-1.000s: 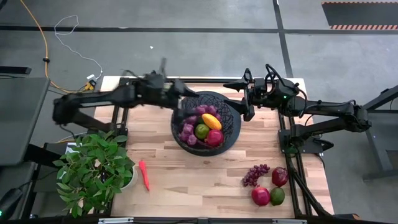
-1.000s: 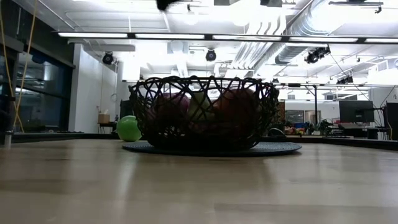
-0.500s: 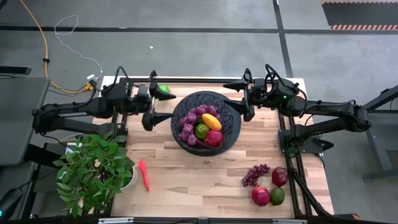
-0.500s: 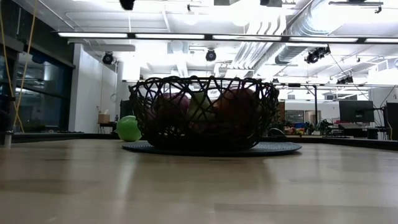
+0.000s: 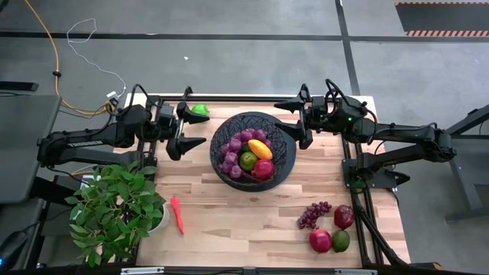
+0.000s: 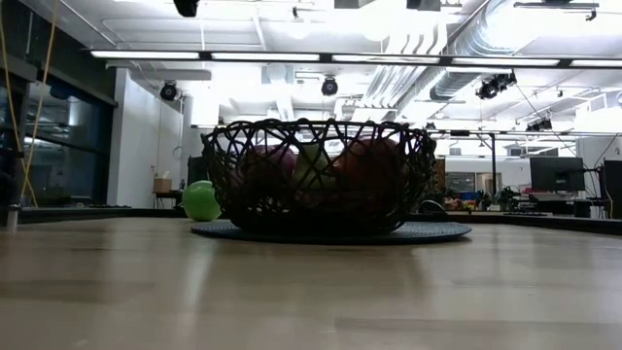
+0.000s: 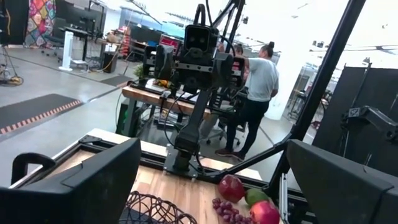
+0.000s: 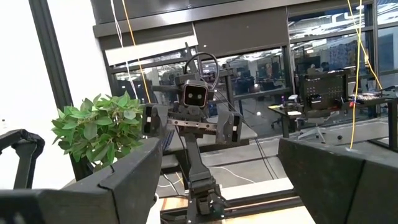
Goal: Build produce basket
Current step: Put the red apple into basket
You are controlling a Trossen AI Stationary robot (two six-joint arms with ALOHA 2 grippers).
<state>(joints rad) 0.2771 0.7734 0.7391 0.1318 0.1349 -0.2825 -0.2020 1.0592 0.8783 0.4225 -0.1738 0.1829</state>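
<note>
The black mesh basket (image 5: 281,150) stands mid-table and holds purple grapes (image 5: 231,156), a yellow-orange mango (image 5: 260,148), a green fruit (image 5: 247,160) and a red fruit (image 5: 263,169). Its base rests on a dark mat (image 6: 428,231). My left gripper (image 5: 197,128) hovers open to the left of the basket, touching nothing. A green round fruit (image 5: 200,109) lies on the table beside its far finger. My right gripper (image 5: 293,122) hangs open at the basket's far right, also touching nothing. A slim red-orange pepper (image 5: 177,215) lies near the plant. Grapes (image 5: 313,215), two red fruits (image 5: 344,216) and a green fruit (image 5: 341,241) lie near right.
A leafy potted plant (image 5: 114,212) fills the table's near left corner. Black frame rails (image 5: 355,191) run along the table's left and right sides. Bare wood (image 5: 244,221) lies between the pepper and the near-right fruits. People stand in the room beyond the table (image 7: 255,93).
My left gripper has drawn back from over the basket's far left rim toward the table's left edge, rising a little and staying open. The green fruit beside it has come into sight from under the arm. My right arm has kept still.
</note>
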